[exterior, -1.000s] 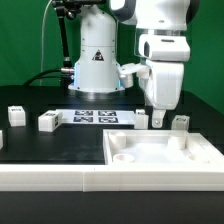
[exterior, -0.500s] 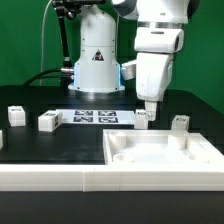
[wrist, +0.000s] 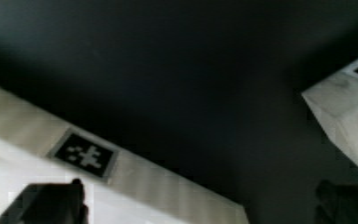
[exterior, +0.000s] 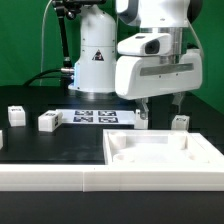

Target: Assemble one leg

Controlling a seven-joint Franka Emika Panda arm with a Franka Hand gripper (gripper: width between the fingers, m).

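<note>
5 small white plastic posts in the exterior view, all stubby and blocky, most w/ a black-and-white square tag on a side. The leg nearest the arm stands upright on the black table, just behind the far edge of the tray panel and right under one finger; can't tell if they touch. 2nd post stands near it toward the exterior view's right, also by the panel's far edge. 3rd, 4th and 5th posts are well apart from those, at the exterior view's left.

1 gripper: fingers spread wide, nothing between them. Wrist view agrees: 2 dark fingertips w/ a wide gap.

1 tray panel: wide, flat, white, matte, raised rim, round sockets in the corners.

1 marker board: thin, flat, white, several tags, lying between the 3rd post and the leg.

Wrist view: 2 white pieces, 1 tag each. The nearer piece has fine ribbed lines. Can't tell which parts they are.
</note>
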